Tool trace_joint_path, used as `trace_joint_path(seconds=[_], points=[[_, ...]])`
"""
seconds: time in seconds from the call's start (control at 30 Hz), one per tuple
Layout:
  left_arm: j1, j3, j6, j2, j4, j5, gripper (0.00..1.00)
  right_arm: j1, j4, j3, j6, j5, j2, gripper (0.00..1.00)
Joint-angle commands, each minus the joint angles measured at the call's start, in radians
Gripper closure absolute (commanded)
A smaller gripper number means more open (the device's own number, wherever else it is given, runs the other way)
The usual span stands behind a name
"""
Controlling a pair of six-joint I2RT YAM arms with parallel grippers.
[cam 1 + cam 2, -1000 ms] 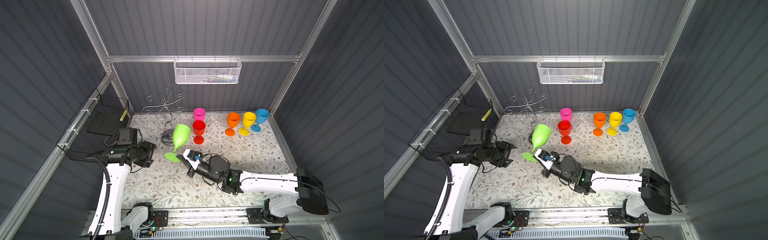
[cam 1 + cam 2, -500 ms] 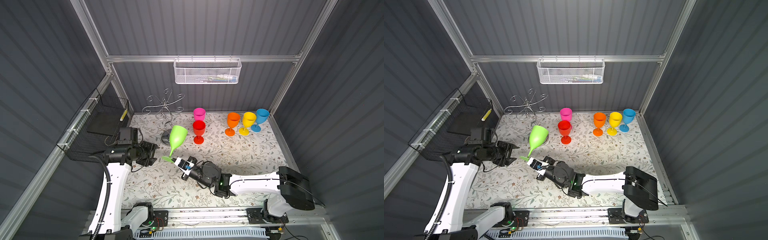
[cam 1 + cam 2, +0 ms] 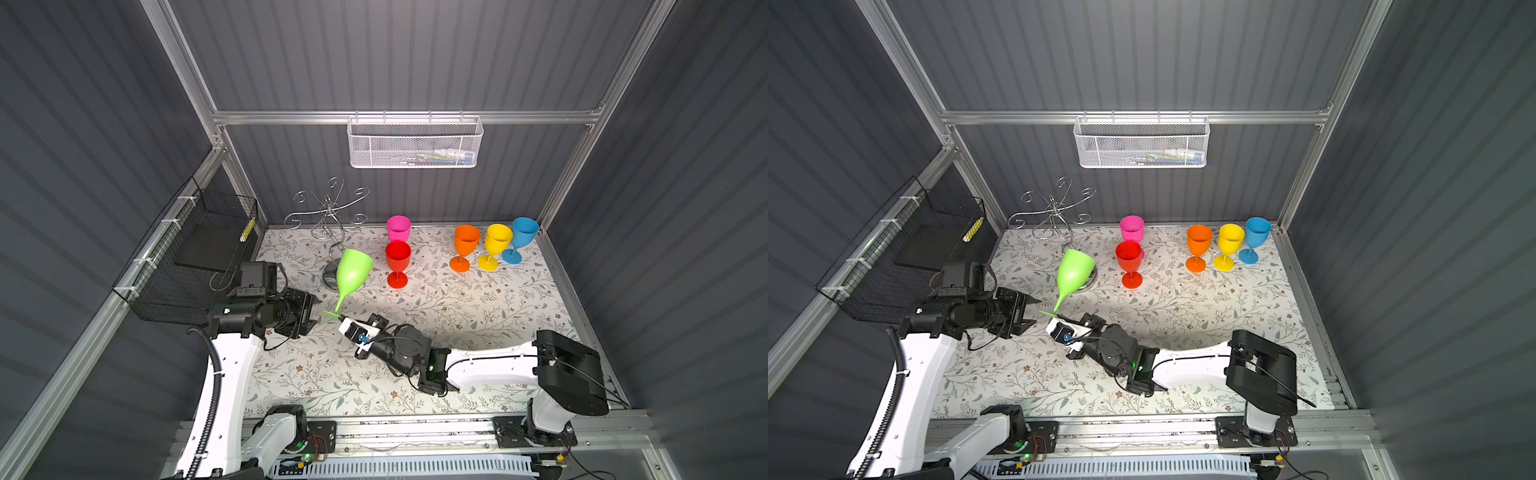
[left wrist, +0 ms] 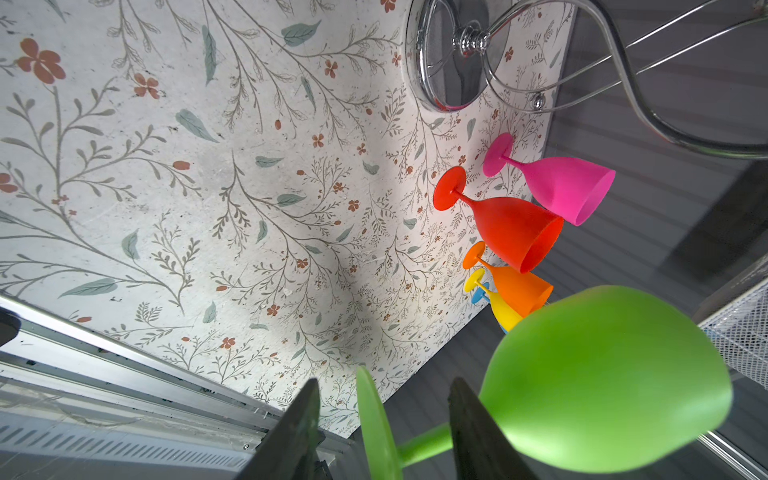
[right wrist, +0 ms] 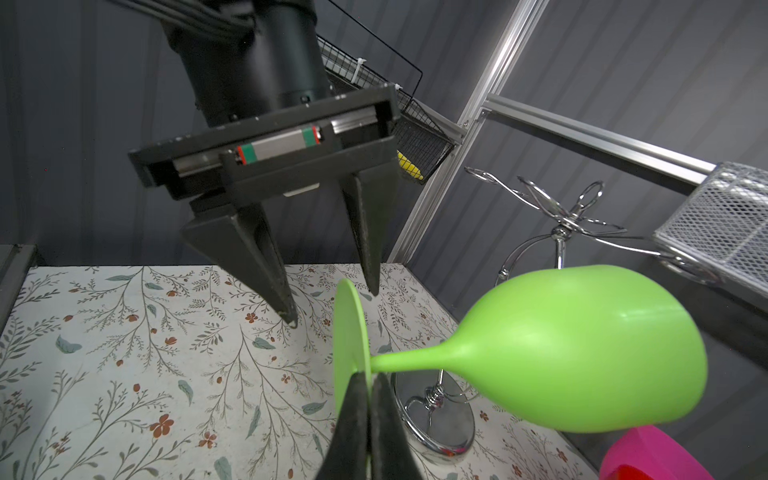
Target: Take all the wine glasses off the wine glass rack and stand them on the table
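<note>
Right gripper [image 5: 369, 378] is clamped on the foot rim of the lime-green plastic wine glass [image 3: 353, 272], held tilted in the air at 10 o'clock over the floral-print tabletop [image 3: 457, 316]. Left gripper [image 5: 332, 305] has its jaws apart, one either side of that foot. At 11 o'clock of the bowl stands the chrome wire wine glass rack [image 3: 329, 208], with a red plastic goblet [image 3: 397, 259] at 3 o'clock. The glass is opaque, smooth and thin-stemmed.

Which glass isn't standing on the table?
The green glass: tilted in the air, its foot pinched by the right gripper. The pink, red, orange, yellow and blue ones stand upright on the table.
</note>
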Motion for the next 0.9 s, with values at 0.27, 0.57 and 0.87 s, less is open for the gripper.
trace_joint_path(seconds=[0.27, 0.57, 0.87], points=[[-0.023, -0.039, -0.023, -0.017, 0.019, -0.001, 0.51, 0.027, 0.041, 0.068, -0.077, 0.022, 0.056, 1.0], [-0.031, -0.066, -0.028, -0.016, 0.041, -0.001, 0.68, 0.032, 0.043, 0.08, -0.112, 0.028, 0.068, 1.0], [-0.034, -0.076, -0.026, -0.028, 0.044, -0.017, 0.86, 0.039, 0.05, 0.093, -0.16, 0.046, 0.091, 1.0]])
